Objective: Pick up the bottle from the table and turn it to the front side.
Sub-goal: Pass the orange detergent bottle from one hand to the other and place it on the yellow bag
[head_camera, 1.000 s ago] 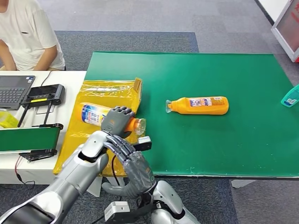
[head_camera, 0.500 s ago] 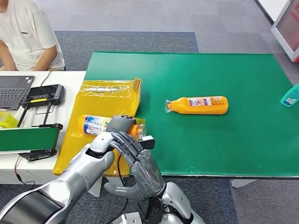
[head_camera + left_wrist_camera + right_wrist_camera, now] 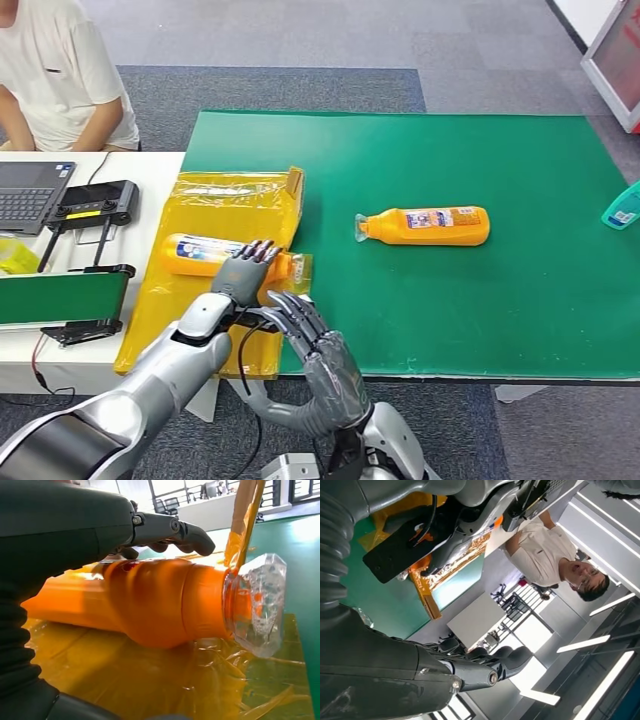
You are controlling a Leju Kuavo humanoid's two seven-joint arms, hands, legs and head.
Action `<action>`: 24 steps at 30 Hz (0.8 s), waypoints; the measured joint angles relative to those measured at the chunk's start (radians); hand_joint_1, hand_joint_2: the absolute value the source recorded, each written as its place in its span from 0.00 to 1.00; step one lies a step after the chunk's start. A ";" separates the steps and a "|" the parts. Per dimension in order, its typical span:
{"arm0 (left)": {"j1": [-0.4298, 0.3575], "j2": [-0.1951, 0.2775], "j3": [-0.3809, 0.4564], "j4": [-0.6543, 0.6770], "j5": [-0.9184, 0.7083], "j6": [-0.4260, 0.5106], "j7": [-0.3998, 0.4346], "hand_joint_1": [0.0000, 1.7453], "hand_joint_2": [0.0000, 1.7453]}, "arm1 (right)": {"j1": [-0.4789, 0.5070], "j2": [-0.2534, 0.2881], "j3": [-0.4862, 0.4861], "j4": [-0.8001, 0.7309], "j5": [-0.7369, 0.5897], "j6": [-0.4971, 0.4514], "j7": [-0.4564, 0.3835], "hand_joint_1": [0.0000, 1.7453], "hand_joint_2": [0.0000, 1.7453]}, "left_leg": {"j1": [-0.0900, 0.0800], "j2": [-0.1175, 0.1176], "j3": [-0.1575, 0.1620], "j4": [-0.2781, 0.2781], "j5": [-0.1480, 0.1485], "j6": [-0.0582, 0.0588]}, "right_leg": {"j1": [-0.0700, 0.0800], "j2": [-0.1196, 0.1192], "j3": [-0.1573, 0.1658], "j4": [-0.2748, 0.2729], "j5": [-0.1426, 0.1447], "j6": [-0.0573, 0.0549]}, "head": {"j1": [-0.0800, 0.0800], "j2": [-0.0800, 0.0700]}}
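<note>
Resting its left hand [image 3: 240,276] with fingers [image 3: 177,530] spread over the lying orange plastic bottle [image 3: 219,255], the robot next needs a closing grasp before turning it.

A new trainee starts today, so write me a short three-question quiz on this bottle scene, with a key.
1. True or false: the orange bottle on the green mat stands upright.
2. The bottle under the left robot hand lies on: A) a tray; B) a yellow plastic bag; C) a plate.
3. Fill in: the right robot hand holds ____.
Key: 1 false; 2 B; 3 nothing.
</note>
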 joint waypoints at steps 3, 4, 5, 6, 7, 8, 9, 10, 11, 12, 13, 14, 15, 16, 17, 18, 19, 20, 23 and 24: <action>0.005 -0.001 0.019 -0.005 0.021 0.014 -0.033 0.00 0.00 | 0.007 0.000 -0.008 0.000 0.000 0.002 0.000 0.00 1.00 | 0.000 0.000 0.000 0.000 0.000 0.000 | 0.000 0.000 0.000 0.000 0.000 0.000 | 0.000 0.000; 0.007 -0.001 0.024 -0.011 0.025 0.018 -0.043 0.00 0.00 | 0.009 0.000 -0.010 0.001 0.000 0.002 0.000 0.00 1.00 | 0.000 0.000 0.000 0.000 0.000 0.000 | 0.000 0.000 0.000 0.000 0.000 0.000 | 0.000 0.000; 0.010 -0.001 0.028 -0.021 0.030 0.022 -0.053 0.00 0.00 | 0.012 0.000 -0.014 0.002 0.000 0.002 0.000 0.00 1.00 | 0.000 0.000 0.000 0.000 0.000 0.000 | 0.000 0.000 0.000 0.000 0.000 0.000 | 0.000 0.000; 0.014 -0.001 0.030 -0.033 0.034 0.025 -0.061 0.00 0.00 | 0.014 0.000 -0.016 0.004 0.000 0.002 0.000 0.00 1.00 | 0.000 0.000 0.000 0.000 0.000 0.000 | 0.000 0.000 0.000 0.000 0.000 0.000 | 0.000 0.000; 0.018 -0.002 0.032 -0.048 0.040 0.029 -0.072 0.00 0.00 | 0.016 0.000 -0.019 0.007 0.000 0.002 0.000 0.00 1.00 | 0.000 0.000 0.000 0.000 0.000 0.000 | 0.000 0.000 0.000 0.000 0.000 0.000 | 0.000 0.000; 0.023 -0.002 0.033 -0.070 0.048 0.034 -0.082 0.00 0.00 | 0.019 0.000 -0.022 0.010 0.001 0.002 0.000 0.00 1.00 | 0.000 0.000 0.000 0.000 0.000 0.000 | 0.000 0.000 0.000 0.000 0.000 0.000 | 0.000 0.000; 0.030 -0.002 0.035 -0.095 0.055 0.038 -0.090 0.00 0.00 | 0.021 0.000 -0.025 0.014 0.001 0.002 0.000 0.00 1.00 | 0.000 0.000 0.000 0.000 0.000 0.000 | 0.000 0.000 0.000 0.000 0.000 0.000 | 0.000 0.000; 0.041 -0.001 0.036 -0.128 0.060 0.043 -0.095 0.00 0.00 | 0.023 0.000 -0.028 0.017 0.003 0.002 0.001 0.00 1.00 | 0.000 0.000 0.000 0.000 0.000 0.000 | 0.000 0.000 0.000 0.000 0.000 0.000 | 0.000 0.000; 0.054 0.001 0.037 -0.168 0.059 0.056 -0.094 0.00 0.00 | 0.025 0.000 -0.032 0.019 0.006 0.000 0.003 0.00 1.00 | 0.000 0.000 0.000 0.000 0.000 0.000 | 0.000 0.000 0.000 0.000 0.000 0.000 | 0.000 0.000; 0.073 0.005 0.037 -0.217 0.053 0.077 -0.087 0.00 0.00 | 0.030 0.000 -0.037 0.022 0.012 -0.002 0.009 0.00 1.00 | 0.000 0.000 0.000 0.000 0.000 0.000 | 0.000 0.000 0.000 0.000 0.000 0.000 | 0.000 0.000; 0.097 0.010 0.037 -0.278 0.041 0.108 -0.076 0.00 0.00 | 0.036 0.001 -0.044 0.024 0.019 -0.006 0.019 0.00 1.00 | 0.000 0.000 0.000 0.000 0.000 0.000 | 0.000 0.000 0.000 0.000 0.000 0.000 | 0.000 0.000; 0.128 0.019 0.036 -0.352 0.027 0.141 -0.063 0.00 0.00 | 0.044 0.001 -0.053 0.026 0.027 -0.011 0.029 0.00 1.00 | 0.000 0.000 -0.001 0.000 0.000 0.000 | 0.000 0.000 0.000 0.000 0.000 0.000 | 0.000 0.000; 0.162 0.030 0.036 -0.440 0.019 0.169 -0.051 0.00 0.00 | 0.053 0.002 -0.063 0.029 0.033 -0.018 0.038 0.00 1.00 | 0.000 0.000 -0.001 0.000 -0.001 0.000 | 0.000 0.000 0.000 0.000 -0.001 0.000 | 0.000 0.000; 0.202 0.043 0.035 -0.539 0.020 0.187 -0.043 0.00 0.00 | 0.063 0.002 -0.074 0.033 0.036 -0.026 0.044 0.00 1.00 | 0.000 0.000 -0.001 0.000 -0.001 0.000 | 0.000 0.000 0.000 0.000 -0.001 0.000 | 0.000 0.000; 0.246 0.060 0.035 -0.638 0.036 0.196 -0.044 0.00 0.00 | 0.072 0.002 -0.084 0.037 0.037 -0.034 0.047 0.00 1.00 | 0.000 0.000 -0.001 0.000 -0.002 -0.001 | 0.000 0.001 0.000 0.000 -0.001 -0.001 | 0.000 0.000; 0.293 0.077 0.034 -0.740 0.066 0.202 -0.055 0.00 0.00 | 0.081 0.003 -0.094 0.041 0.036 -0.042 0.047 0.00 1.00 | 0.000 0.000 -0.001 0.000 -0.002 -0.001 | 0.000 0.001 -0.001 0.000 -0.002 -0.001 | 0.000 0.000; 0.344 0.096 0.033 -0.835 0.109 0.206 -0.076 0.00 0.00 | 0.090 0.003 -0.104 0.045 0.034 -0.048 0.047 0.00 1.00 | 0.000 0.001 -0.001 0.000 -0.003 -0.002 | 0.000 0.001 -0.001 0.000 -0.003 -0.001 | 0.000 0.000; 0.397 0.114 0.032 -0.926 0.166 0.205 -0.110 0.00 0.25 | 0.099 0.003 -0.113 0.048 0.030 -0.052 0.047 0.00 1.00 | 0.000 0.001 0.000 0.000 -0.004 -0.002 | 0.000 0.001 -0.001 0.000 -0.004 -0.002 | 0.000 0.000; 0.560 0.157 0.026 -1.162 0.414 0.150 -0.245 0.00 1.00 | 0.126 0.003 -0.142 0.053 -0.001 -0.054 0.044 0.00 1.00 | 0.000 0.001 0.000 0.000 -0.005 -0.001 | 0.001 0.001 -0.001 0.000 -0.007 -0.002 | 0.000 0.000; 0.616 0.165 0.023 -1.227 0.500 0.126 -0.290 0.00 1.00 | 0.136 0.002 -0.153 0.054 -0.020 -0.050 0.040 0.00 1.00 | 0.000 0.001 0.000 0.000 -0.006 -0.001 | 0.001 0.001 -0.001 0.000 -0.007 -0.002 | 0.000 0.000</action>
